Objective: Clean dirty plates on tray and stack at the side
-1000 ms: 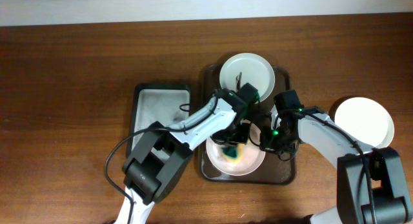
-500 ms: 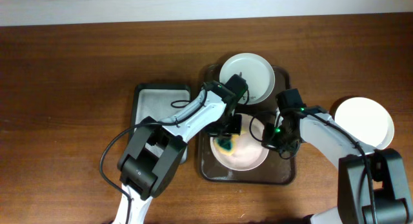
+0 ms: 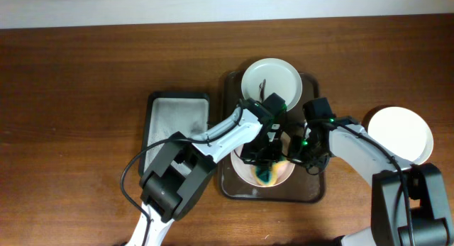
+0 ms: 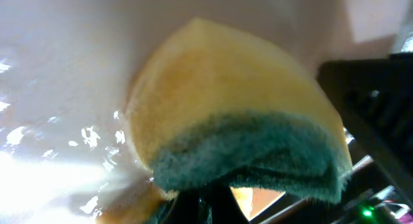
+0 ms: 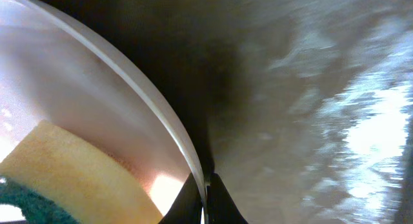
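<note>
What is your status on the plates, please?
Left gripper shut on sponge, pressed on near plate in tray. Right gripper pinching its rim. Far plate looks clean; third plate aside. Nothing blocking.

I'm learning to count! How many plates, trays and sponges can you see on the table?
White plates: 3
Brown tray: 1
Grey tray: 1
Sponge: 1
Total: 6

brown tray (image 3: 316, 187), clean plate (image 3: 270, 79) at far end, pinkish plate (image 3: 241, 172) near, clean plate (image 3: 401, 132) beside
</note>
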Motion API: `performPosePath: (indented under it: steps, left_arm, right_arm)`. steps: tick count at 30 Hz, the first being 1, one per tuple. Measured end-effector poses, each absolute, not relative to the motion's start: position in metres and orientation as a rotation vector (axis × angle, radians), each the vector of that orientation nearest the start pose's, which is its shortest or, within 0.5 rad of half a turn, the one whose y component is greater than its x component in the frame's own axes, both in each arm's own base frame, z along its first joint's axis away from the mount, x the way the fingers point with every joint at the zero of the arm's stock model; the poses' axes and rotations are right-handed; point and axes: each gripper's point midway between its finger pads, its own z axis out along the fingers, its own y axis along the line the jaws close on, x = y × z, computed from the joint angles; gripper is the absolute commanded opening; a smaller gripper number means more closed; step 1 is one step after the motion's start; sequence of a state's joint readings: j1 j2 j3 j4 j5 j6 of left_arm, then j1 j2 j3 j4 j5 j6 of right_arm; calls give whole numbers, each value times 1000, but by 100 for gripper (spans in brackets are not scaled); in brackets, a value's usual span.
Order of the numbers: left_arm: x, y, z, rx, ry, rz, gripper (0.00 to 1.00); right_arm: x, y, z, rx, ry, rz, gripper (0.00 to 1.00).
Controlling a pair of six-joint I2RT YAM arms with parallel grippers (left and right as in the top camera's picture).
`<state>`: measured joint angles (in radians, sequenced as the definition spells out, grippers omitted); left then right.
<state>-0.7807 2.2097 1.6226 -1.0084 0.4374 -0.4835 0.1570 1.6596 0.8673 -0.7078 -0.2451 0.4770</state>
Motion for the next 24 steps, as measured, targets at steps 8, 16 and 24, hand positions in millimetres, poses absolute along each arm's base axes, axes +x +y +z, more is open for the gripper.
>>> performPosePath:
  steps: [8, 16, 24]
  left_arm:
    - [274, -276, 6, 207, 3392, -331, 0]
    - [297, -296, 6, 231, 3264, -443, 0]
    - [307, -342, 9, 409, 3084, -563, 0]
  right_arm:
    - [268, 93, 5, 494, 3078, 459, 4]
    - [272, 85, 5, 367, 3071, 394, 4]
    - [280, 66, 5, 240, 3053, 276, 4]
